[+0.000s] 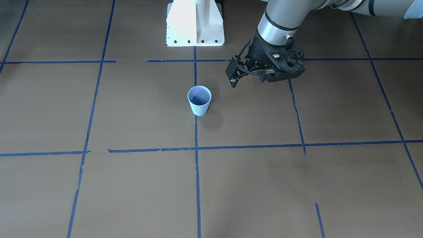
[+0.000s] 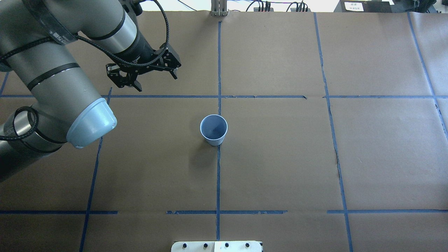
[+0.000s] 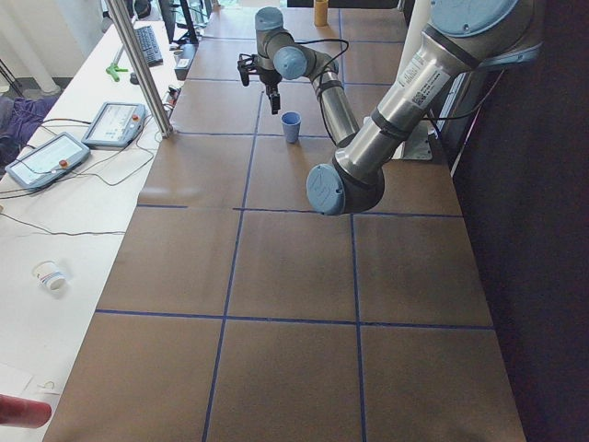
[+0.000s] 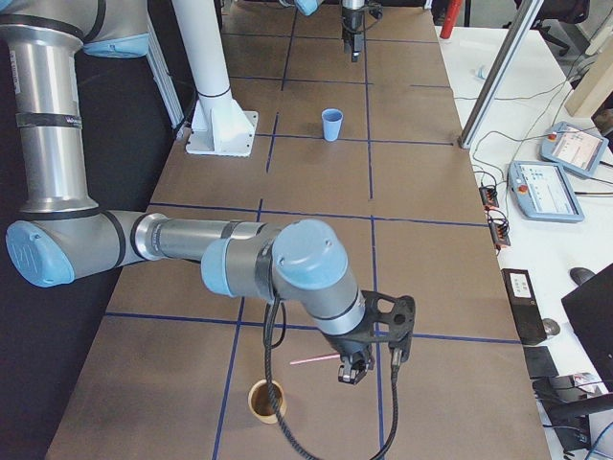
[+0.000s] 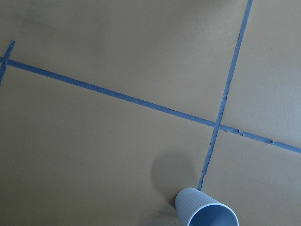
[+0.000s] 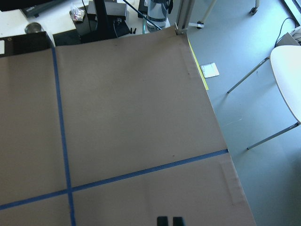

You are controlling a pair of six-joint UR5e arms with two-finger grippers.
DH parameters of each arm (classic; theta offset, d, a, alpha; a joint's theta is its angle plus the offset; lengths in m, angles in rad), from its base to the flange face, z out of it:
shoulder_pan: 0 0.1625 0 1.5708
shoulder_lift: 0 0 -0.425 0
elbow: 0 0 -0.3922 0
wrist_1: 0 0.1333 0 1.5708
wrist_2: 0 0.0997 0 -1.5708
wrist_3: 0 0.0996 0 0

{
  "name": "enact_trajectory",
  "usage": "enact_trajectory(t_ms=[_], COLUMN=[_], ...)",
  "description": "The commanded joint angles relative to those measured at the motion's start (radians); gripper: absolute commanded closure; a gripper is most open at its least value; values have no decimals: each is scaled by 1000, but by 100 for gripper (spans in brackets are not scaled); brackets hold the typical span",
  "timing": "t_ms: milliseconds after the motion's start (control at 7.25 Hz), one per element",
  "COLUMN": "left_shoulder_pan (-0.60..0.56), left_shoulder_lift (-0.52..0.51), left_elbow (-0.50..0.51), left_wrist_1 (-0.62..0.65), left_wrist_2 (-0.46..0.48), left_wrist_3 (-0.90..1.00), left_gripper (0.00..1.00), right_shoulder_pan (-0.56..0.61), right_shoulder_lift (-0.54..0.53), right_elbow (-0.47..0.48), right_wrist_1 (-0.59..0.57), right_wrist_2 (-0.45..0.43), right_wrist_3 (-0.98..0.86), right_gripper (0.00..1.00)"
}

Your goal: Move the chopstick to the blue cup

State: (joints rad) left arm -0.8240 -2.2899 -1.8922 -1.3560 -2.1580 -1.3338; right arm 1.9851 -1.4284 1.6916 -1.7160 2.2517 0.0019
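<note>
The blue cup (image 2: 214, 129) stands upright and empty at the table's middle; it also shows in the front view (image 1: 199, 100) and the left wrist view (image 5: 207, 213). My left gripper (image 2: 156, 82) hangs open and empty above the table, behind and to the left of the cup. My right gripper (image 4: 354, 369) is at the table's far right end, its fingertips (image 6: 162, 220) close together. A thin pink chopstick (image 4: 313, 360) sticks out sideways from it, held level above the table.
A tan cup (image 4: 267, 400) stands on the table just below and beside my right gripper. The white robot base (image 1: 195, 23) sits in front of the blue cup. The table's edge (image 6: 207, 94) and the floor lie beyond my right gripper.
</note>
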Motion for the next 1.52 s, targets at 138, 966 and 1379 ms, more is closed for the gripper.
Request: enact_trajectory(t_ms=[138, 966, 1379], left_shoulder_pan=[-9, -191, -303], left_shoulder_lift=[52, 211, 332], left_elbow=[-30, -36, -56], left_wrist_1=[11, 12, 15], left_wrist_2=[7, 3, 1], left_wrist_3=[86, 506, 749], left_gripper=[0, 0, 0], right_shoulder_pan=[-226, -936, -1185], right_shoulder_lift=[219, 662, 768], right_elbow=[179, 232, 231], right_wrist_1=[-333, -209, -217], right_wrist_2=[-14, -364, -569], right_wrist_3=[144, 1034, 1055], right_gripper=[100, 100, 100])
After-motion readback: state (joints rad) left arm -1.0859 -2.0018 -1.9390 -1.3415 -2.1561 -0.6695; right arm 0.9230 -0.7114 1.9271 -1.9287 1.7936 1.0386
